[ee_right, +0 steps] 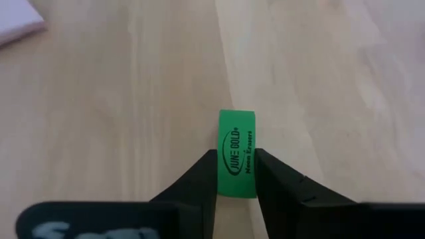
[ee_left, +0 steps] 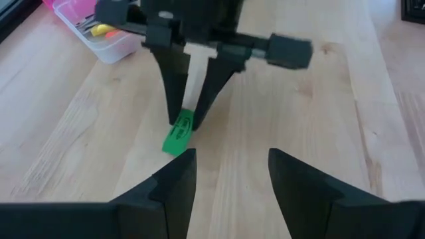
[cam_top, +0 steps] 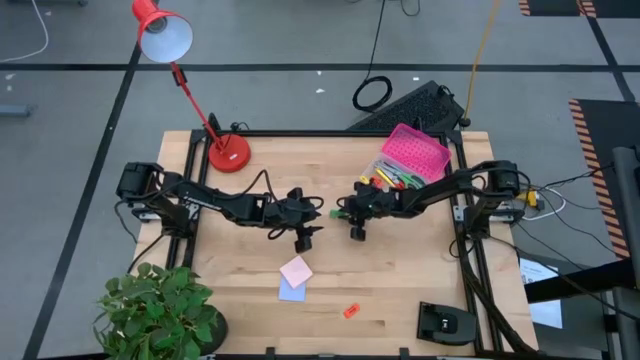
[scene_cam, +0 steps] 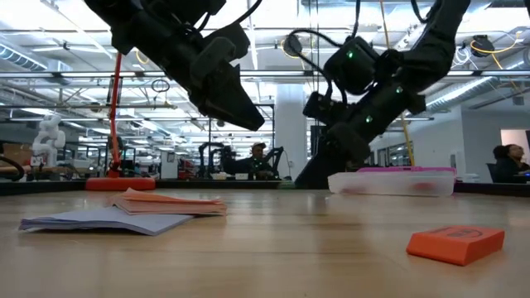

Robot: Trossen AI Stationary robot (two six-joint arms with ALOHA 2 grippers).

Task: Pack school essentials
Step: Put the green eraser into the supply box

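Nearest the front edge of the pale wooden bench (cam_top: 400, 270), well short of the clear plastic box with the pink lid (cam_top: 413, 158), lies a small orange eraser (cam_top: 351, 311). Between that eraser and the box, off to one side, a pink square sticky-note pad (cam_top: 296, 270) overlaps a lavender one (cam_top: 291, 290). Closer to the box, the right pincer (ee_right: 236, 174) is clamped on a small green rectangular eraser (ee_right: 237, 153) above the bench. Facing it, the left pincer (ee_left: 229, 176) hangs with fingers apart, holding nothing. Coloured pens (cam_top: 392, 180) lie in the box.
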